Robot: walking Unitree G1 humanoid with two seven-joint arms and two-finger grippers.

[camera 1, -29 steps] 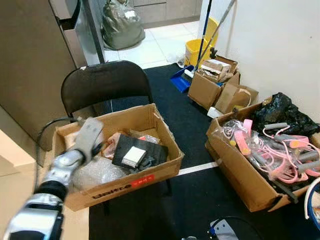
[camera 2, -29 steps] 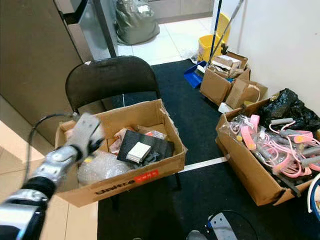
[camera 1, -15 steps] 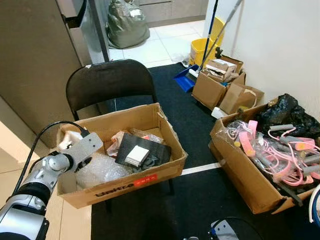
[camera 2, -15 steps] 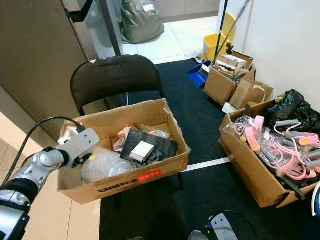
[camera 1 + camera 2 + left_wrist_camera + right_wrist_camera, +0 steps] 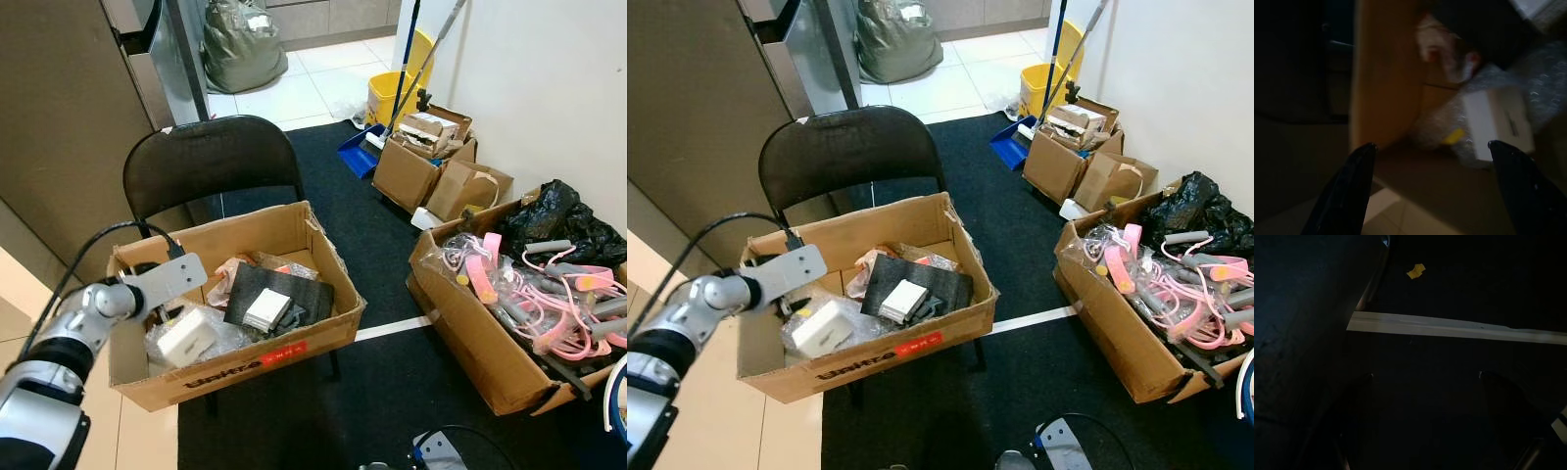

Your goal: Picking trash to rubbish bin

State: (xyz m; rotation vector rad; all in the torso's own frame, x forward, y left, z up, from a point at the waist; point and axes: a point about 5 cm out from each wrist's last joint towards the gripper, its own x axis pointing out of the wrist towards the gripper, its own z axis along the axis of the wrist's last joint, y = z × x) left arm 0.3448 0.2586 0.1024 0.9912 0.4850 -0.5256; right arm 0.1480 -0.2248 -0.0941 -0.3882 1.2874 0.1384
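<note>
Reaching into the cardboard box (image 5: 257, 364) on the black chair (image 5: 206, 166), left end effector (image 5: 165, 305) sits at the box's left end, just above a white carton (image 5: 186, 338) lying on bubble wrap (image 5: 223, 338). Head views: a black flat item (image 5: 279, 292) with a small white box (image 5: 265, 309) on top lies mid-box. Second cardboard box (image 5: 470, 338) to the right holds pink cables (image 5: 549, 304) and a black bag (image 5: 558, 220). Yellow mop bucket (image 5: 389, 98) and grey sack (image 5: 240, 44) stand further back.

Left wrist view: end effector fingers (image 5: 1344, 196) spread wide open, nothing between them; white carton (image 5: 1498, 125) and bubble wrap ahead, box wall (image 5: 1386, 78) beside them.

Right wrist view: very dark. Right end effector (image 5: 1425, 423) hangs over dark floor with a white tape line (image 5: 1459, 328) and a yellow scrap (image 5: 1416, 270); fingers apart, holding nothing.
</note>
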